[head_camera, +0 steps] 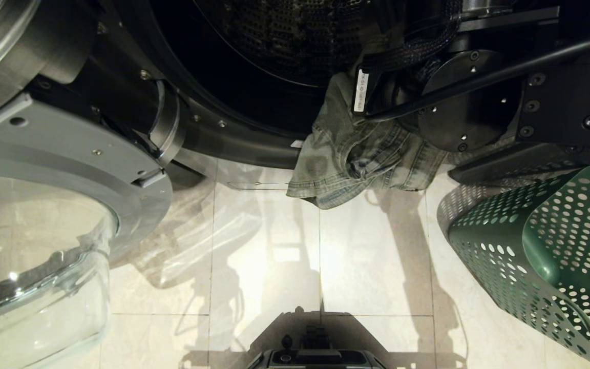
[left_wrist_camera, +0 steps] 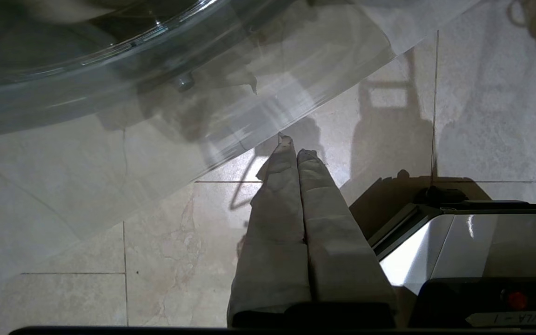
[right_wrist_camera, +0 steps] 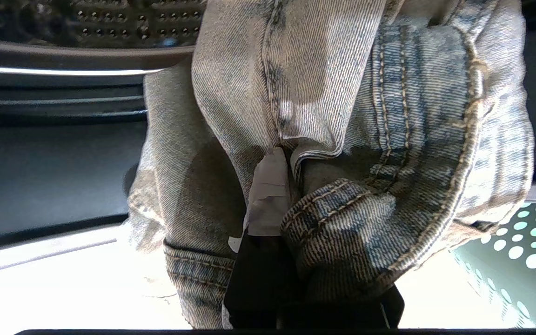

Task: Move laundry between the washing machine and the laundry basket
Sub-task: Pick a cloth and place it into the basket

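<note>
Right tool (right_wrist_camera: 279,186), narrowly closed, is seen clamped on a fold of the laundry (head_camera: 356,154), which hangs bunched below the arm at the lower rim of the washing machine (head_camera: 233,128) opening. The laundry basket (head_camera: 546,256) is found on the floor toward the robot's right, near the garment, with bare tile between. Left tool (left_wrist_camera: 296,153) is held closed and empty beside the open glass door (head_camera: 34,246).

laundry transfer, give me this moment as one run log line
right gripper: shut on laundry at washing machine opening | left gripper: shut, parked | laundry basket: right, on floor | laundry not yet in basket
</note>
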Robot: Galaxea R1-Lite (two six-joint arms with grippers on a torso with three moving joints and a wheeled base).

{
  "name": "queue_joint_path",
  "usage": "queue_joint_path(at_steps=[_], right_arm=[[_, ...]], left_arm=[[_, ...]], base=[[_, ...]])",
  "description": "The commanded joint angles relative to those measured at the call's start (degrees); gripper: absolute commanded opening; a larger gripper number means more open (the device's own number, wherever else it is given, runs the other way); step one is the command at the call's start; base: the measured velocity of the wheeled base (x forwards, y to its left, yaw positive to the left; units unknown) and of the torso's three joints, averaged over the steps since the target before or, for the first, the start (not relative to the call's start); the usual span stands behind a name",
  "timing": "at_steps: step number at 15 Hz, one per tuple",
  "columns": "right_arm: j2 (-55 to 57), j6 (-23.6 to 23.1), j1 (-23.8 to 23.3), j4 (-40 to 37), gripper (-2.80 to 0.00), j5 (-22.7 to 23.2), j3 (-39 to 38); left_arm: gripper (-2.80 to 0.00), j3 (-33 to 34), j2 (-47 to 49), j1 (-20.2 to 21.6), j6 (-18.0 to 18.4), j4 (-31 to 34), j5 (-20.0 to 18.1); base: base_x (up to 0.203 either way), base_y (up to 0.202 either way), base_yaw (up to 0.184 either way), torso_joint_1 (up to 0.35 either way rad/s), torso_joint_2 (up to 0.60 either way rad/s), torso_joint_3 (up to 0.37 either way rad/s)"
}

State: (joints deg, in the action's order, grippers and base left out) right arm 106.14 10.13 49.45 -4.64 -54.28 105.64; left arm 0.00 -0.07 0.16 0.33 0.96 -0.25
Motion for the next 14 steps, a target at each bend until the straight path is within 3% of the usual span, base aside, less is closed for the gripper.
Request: queue_joint_path(at_steps=[1,14], right_arm=[[-0.04,0.06,0.38,-0.02,-2.8,-0.3,0.0],[-3.27,1.3,0.91,-4.55,-2.8,-0.57,-0.53]], left_arm=[[-2.8,0.08,-0.1,0.02,0.02,0.0,-0.02],[-2.8,0.0,-0.1,0.02,0.02,0.0,-0.02]], base=[[0.0,0.0,0.0,0.0,0.0,0.0],[0.0,0.0,0.0,0.0,0.0,0.0]])
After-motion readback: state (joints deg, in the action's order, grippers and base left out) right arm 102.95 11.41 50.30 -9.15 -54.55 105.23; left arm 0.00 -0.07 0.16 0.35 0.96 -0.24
